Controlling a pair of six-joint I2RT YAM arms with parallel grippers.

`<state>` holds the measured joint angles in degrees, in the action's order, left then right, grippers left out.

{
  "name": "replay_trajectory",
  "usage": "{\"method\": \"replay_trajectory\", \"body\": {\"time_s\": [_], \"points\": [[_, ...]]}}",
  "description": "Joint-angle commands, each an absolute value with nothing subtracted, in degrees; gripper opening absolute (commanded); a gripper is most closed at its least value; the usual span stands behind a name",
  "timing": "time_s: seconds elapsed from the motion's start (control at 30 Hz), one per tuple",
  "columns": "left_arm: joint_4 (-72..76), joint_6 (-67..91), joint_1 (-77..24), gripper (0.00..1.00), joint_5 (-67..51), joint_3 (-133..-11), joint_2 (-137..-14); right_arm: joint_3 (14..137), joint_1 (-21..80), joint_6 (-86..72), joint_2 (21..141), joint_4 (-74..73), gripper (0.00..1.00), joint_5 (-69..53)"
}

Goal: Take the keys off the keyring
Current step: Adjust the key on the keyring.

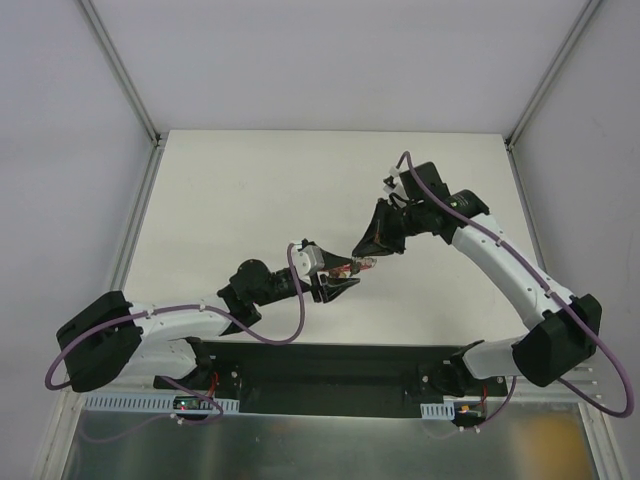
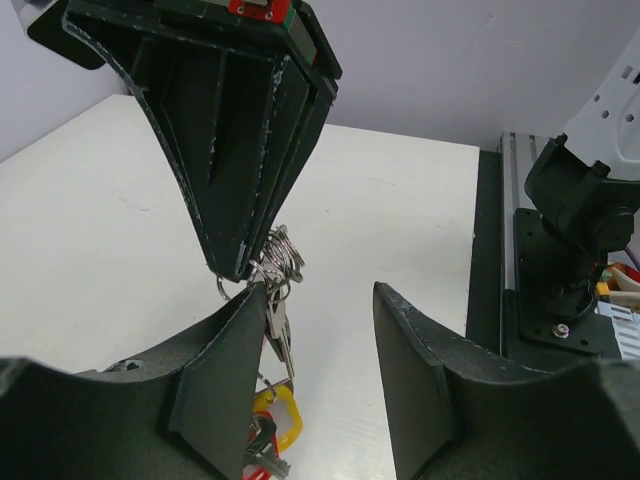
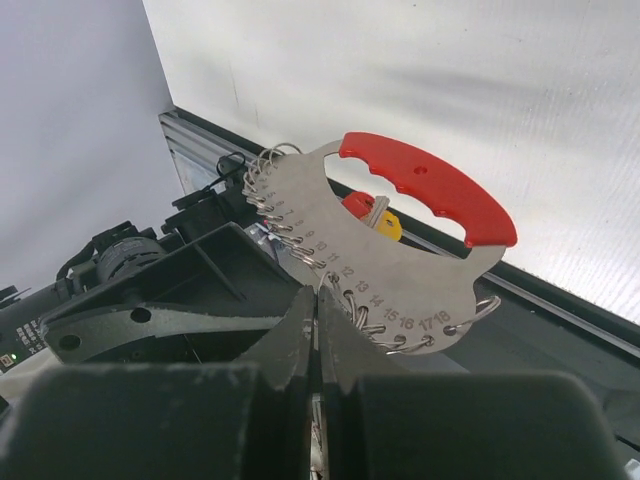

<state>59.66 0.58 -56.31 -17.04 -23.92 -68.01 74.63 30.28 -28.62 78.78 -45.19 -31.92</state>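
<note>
Found the keys (image 2: pixel 281 335) hanging in the air above the table (image 1: pixel 250 190), at 6 o'clock below the keyring (image 2: pixel 284 250) in the left wrist view. Placed the bunch, in the top view, at about 4 o'clock from the frame's middle, between the two grippers.

Judged the keys light, thin and rigid, with slick metal faces: apt to swivel and slide out of a flat pinch, not to break. Judged the ring to be springy wire, stiff enough to resist prying. Reckoned the best hold on a key to be across its flat head, close under the ring, with the ring itself pinned from the other side.

Saw the right gripper (image 3: pixel 313 315) set at 12 o'clock in the left wrist view, fingers pressed together on the keyring. Saw them meet, in its own view, at the lower edge of a grey numbered plate (image 3: pixel 330 215) with a red grip (image 3: pixel 430 190) at 1 o'clock and small wire loops along the rim.

Saw the left gripper (image 2: pixel 320 300) at 7 o'clock of the bunch in the top view, jaws apart and clamping nothing. Noted the keys against the inner edge of its 9 o'clock finger (image 2: pixel 230 370), touching or just beside; could not tell which. Spotted a yellow tag (image 2: pixel 283 415) at 6 o'clock under the keys, partly hidden by that finger.
</note>
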Motion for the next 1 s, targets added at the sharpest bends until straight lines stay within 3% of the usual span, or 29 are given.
{"method": "replay_trajectory", "body": {"time_s": [0.0, 0.37, 0.73, 0.83, 0.97], "points": [[68.6, -0.2, -56.9, 0.46, -17.6, -25.8, -69.8, 73.1, 30.1, -33.0, 75.1, -39.4, 0.01, -34.0], [65.8, -0.5, -56.9, 0.42, -14.3, -27.2, -72.9, 71.6, 30.2, -34.9, 72.9, -36.0, 0.01, -34.8], [62.5, -2.1, -56.9, 0.15, -11.9, -27.4, -71.9, 70.2, 30.1, -36.4, 70.4, -33.8, 0.01, -33.8], [62.1, -2.5, -56.9, 0.0, -12.0, -27.2, -71.4, 70.2, 30.0, -36.7, 69.8, -33.3, 0.01, -33.1], [60.3, -2.3, -56.8, 0.0, -11.9, -27.1, -70.5, 70.0, 29.4, -37.3, 68.6, -33.0, 0.01, -31.5]]}}
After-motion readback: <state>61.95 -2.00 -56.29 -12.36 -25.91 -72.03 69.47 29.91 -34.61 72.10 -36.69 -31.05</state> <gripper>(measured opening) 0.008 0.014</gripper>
